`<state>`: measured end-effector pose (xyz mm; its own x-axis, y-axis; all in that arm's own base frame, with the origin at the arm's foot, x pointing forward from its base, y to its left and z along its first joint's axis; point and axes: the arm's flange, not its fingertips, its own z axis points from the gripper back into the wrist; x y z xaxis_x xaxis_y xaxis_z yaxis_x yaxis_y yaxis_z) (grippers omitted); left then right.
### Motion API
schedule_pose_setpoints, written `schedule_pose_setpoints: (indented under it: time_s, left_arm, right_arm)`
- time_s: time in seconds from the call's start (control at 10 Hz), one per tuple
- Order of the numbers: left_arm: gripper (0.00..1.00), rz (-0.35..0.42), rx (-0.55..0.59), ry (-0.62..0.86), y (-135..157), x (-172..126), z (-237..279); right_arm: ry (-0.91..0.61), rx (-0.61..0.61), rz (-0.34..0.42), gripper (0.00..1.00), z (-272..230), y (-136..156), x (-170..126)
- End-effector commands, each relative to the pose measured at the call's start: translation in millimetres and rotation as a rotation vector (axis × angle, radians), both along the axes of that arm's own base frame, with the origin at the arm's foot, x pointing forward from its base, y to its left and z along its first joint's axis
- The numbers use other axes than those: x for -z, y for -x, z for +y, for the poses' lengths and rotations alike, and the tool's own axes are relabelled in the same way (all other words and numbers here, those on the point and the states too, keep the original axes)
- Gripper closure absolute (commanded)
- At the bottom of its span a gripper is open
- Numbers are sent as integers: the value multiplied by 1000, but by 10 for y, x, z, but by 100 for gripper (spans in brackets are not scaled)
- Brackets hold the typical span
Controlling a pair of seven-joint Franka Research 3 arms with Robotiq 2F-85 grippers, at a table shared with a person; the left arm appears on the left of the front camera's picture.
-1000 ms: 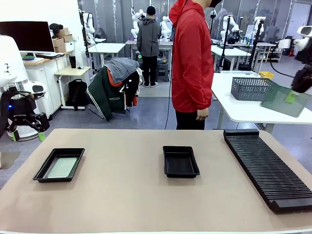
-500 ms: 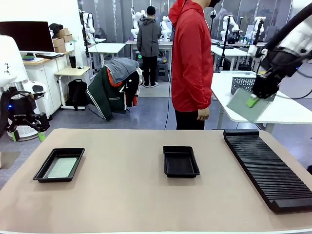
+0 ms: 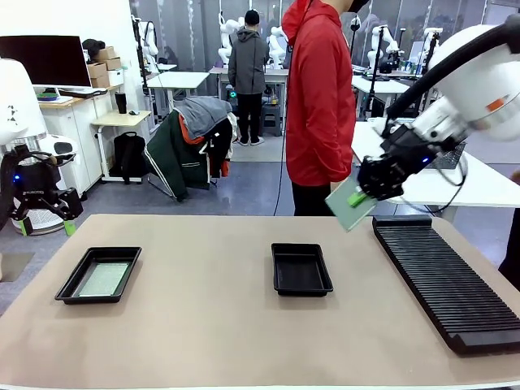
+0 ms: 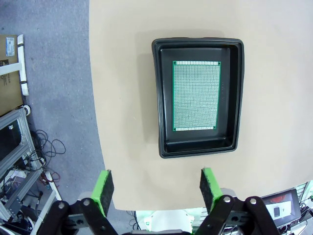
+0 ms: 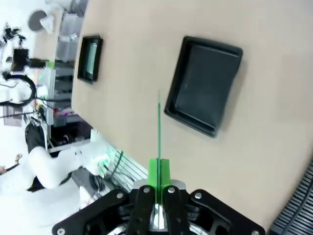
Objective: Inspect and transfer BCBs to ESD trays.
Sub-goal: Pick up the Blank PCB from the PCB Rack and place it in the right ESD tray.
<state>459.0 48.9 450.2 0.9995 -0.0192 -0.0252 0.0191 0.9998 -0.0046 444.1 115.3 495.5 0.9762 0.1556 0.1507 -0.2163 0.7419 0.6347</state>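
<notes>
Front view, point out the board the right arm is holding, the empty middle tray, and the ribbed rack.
held board [image 3: 344, 213], front view, its lower pale-green face.
empty tray [image 3: 301, 271], front view, its bare floor.
ribbed rack [image 3: 448, 280], front view, middle of its slats.

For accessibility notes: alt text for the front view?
The right gripper holds a pale-green board tilted in mid-air above the table. The middle tray is empty; the left tray holds another board. A person stands opposite.
</notes>
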Motion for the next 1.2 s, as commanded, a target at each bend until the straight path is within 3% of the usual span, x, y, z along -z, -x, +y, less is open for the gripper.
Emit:
schedule_pose_setpoints:
  time_s: [0.0,0.6,1.1]
  left_arm:
    - [6,-4,-1,3,11,3,-7]
    - [6,-4,-1,3,11,3,-7]
    - [6,-4,-1,3,11,3,-7]
  right_arm:
    - [-69,73,-26,98,287,-75,309]
    - [-222,159,29,98,597,-408,1436]
    - [-260,160,61,98,644,-470,1969]
